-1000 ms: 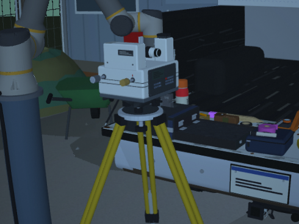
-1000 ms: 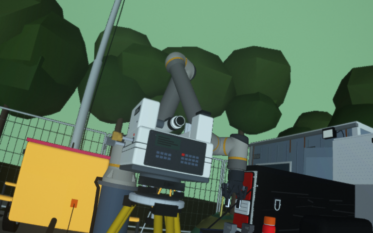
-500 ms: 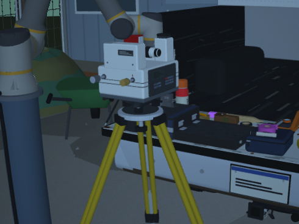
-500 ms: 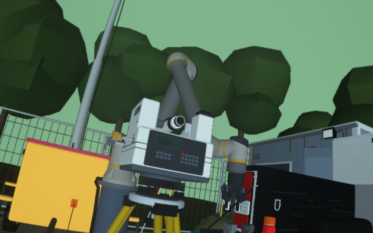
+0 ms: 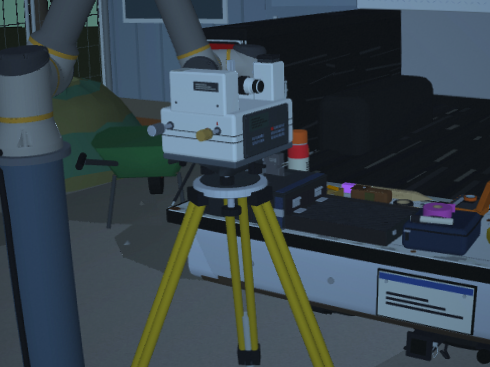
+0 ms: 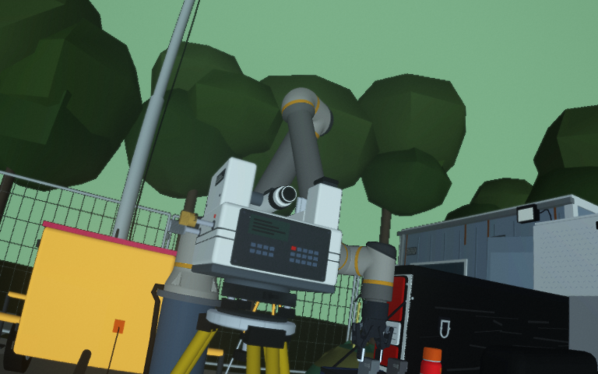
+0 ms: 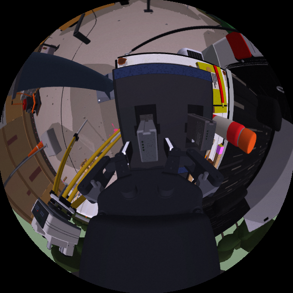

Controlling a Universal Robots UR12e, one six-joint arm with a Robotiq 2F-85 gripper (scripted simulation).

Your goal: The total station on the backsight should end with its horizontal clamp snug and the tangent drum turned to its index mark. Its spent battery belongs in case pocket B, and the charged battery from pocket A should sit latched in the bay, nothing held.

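Observation:
A light grey battery [image 7: 147, 139] stands in a pocket of the dark case [image 7: 164, 109], and my gripper [image 7: 148, 149] hangs open just above it, a finger on either side, holding nothing. A darker battery [image 7: 201, 131] sits tilted in the pocket to its right. In the second side camera my gripper [image 6: 374, 342] is low behind the total station [image 6: 269, 233]. The white station [image 5: 225, 117] sits on its yellow tripod [image 5: 235, 270], with a brass drum [image 5: 204, 134] and a grey knob [image 5: 156, 129] on its side. The case [image 5: 300, 192] lies on the tailgate behind the station, which hides the gripper in the side camera.
The truck tailgate [image 5: 350, 255] carries a second navy case [image 5: 442, 227], a brown pouch [image 5: 371, 193] and an orange-capped canister [image 5: 299, 150]. My arm's pedestal [image 5: 35, 215] stands left of the tripod. A yellow box [image 6: 92, 295] sits further left.

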